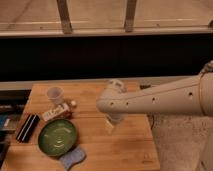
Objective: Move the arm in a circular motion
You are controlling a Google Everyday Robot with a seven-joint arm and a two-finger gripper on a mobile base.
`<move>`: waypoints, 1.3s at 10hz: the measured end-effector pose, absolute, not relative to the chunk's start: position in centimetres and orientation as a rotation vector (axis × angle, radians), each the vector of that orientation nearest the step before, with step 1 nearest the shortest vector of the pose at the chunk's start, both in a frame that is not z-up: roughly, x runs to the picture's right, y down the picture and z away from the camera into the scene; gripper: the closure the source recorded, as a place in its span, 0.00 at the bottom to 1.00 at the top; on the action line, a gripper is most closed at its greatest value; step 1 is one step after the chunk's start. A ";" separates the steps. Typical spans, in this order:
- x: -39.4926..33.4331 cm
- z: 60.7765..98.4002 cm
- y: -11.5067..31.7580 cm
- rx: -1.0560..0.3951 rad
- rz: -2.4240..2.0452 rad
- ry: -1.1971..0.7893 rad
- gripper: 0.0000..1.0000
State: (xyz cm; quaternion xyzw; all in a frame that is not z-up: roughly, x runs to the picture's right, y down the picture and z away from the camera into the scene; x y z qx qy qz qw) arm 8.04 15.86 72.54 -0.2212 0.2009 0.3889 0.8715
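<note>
The cream-white arm (160, 99) reaches in from the right edge across the wooden table (125, 145), its thick tube dotted with small dark screw holes. Its rounded elbow joint (111, 100) hangs over the table's middle. The gripper (111, 125) is the small pale tip hanging below the elbow, well above the table top, right of the green plate. It holds nothing that I can see.
On the table's left stand a clear plastic cup (55, 95), a small carton (55, 112), a small white ball (73, 104), a black flat object (27, 127), a green plate (58, 136) and a blue sponge (72, 157). A dark wall and railing lie behind.
</note>
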 end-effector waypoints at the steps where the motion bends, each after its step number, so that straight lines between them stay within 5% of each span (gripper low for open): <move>1: 9.3 73.6 14.6 -0.454 0.839 0.436 0.20; 7: 15.9 82.1 3.1 -0.375 1.021 0.528 0.20; 13: 10.7 87.0 -3.7 -0.382 1.003 0.468 0.20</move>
